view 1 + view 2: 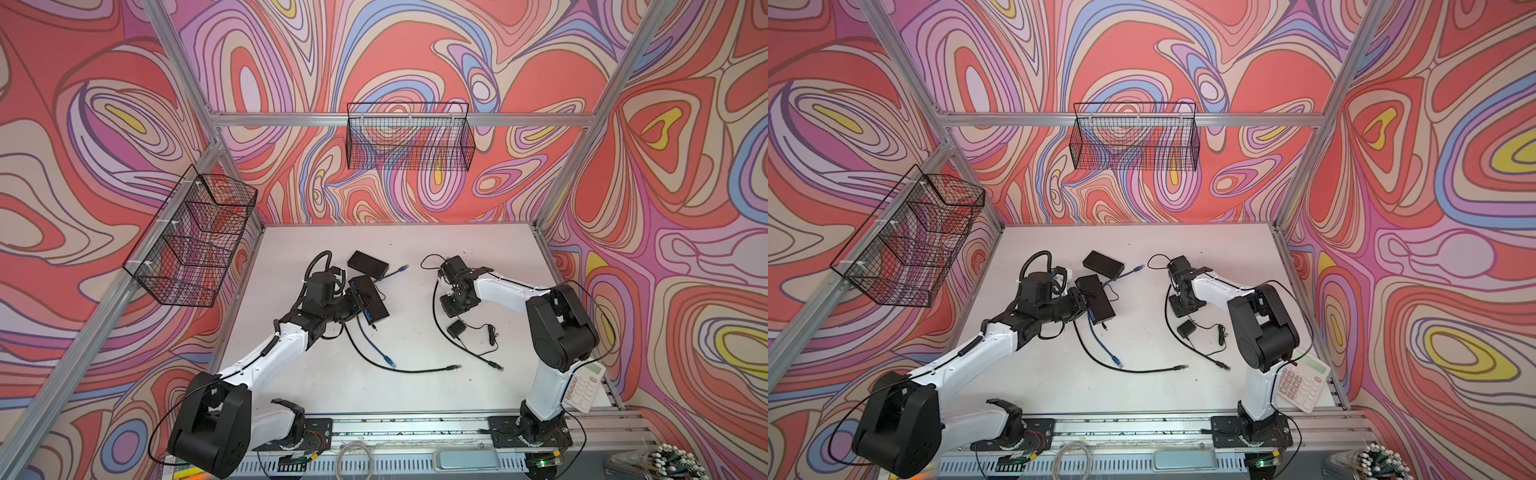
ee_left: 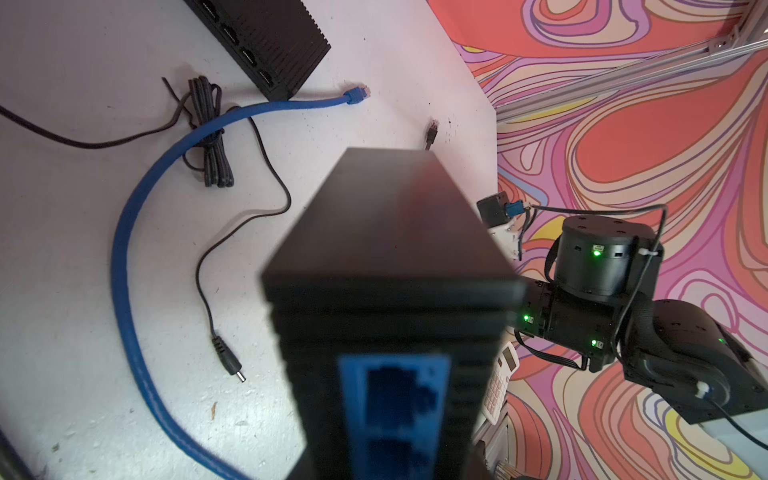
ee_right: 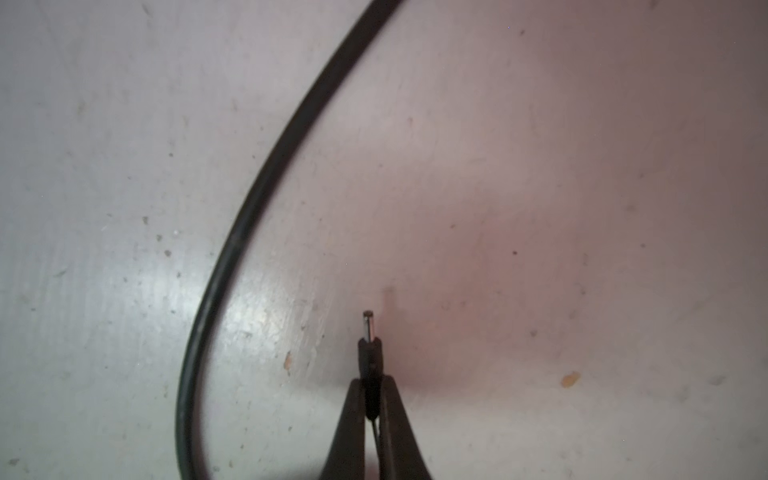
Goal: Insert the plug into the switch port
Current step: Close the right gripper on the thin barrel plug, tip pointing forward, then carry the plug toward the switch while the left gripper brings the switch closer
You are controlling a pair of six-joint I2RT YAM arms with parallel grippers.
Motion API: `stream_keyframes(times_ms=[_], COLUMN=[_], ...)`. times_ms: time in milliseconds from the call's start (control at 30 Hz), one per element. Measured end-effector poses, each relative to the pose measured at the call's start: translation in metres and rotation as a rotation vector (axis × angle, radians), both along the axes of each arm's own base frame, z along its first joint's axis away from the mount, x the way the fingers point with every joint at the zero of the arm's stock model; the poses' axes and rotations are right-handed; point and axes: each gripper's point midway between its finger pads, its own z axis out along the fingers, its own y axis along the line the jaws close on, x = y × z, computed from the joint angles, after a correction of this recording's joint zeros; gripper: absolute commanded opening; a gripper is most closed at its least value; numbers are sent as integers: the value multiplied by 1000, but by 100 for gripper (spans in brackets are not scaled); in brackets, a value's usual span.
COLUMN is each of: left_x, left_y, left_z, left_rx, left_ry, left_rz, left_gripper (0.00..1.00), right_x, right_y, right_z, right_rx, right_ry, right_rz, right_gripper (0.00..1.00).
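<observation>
My left gripper is shut on a black switch and holds it tilted well above the table. In the left wrist view the switch fills the middle, its blue port blurred and facing the camera. To the right, my right gripper points down at the table. In the right wrist view that gripper is shut on a small black barrel plug, whose metal tip sticks out just over the white surface. The plug and the switch are well apart.
A second black switch lies behind the held one. A blue network cable, black cables, another loose barrel plug and a power adapter lie on the table. A calculator sits front right; wire baskets hang on the walls.
</observation>
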Motion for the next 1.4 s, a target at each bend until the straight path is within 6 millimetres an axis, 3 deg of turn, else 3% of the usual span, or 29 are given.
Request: stream_keyframes(times_ms=[267, 367, 567, 833, 1033, 1167, 1400], left_x=[4, 7, 19, 33, 41, 41, 48], left_y=[-5, -9, -22, -43, -64, -82, -84], left_z=[-1, -1, 8, 44, 41, 52, 47], left_rx=[-30, -63, -109, -176, -183, -197, -211], left_ry=[10, 17, 23, -52, -29, -50, -38], left_rz=[-4, -7, -20, -49, -64, -92, -68], left_gripper=[14, 14, 14, 14, 14, 14, 14], right_x=[19, 15, 0, -47, -73, -84, -88], right_y=[13, 19, 29, 66, 93, 110, 119], right_z=[106, 125, 128, 137, 138, 141, 143], right_rx=[155, 206, 270, 364, 451, 491, 534], right_ry=[-296, -327, -298, -241, -192, -178, -171], right_rz=[17, 31, 48, 135, 196, 238, 255], right_gripper=[0, 0, 0, 0, 0, 0, 0])
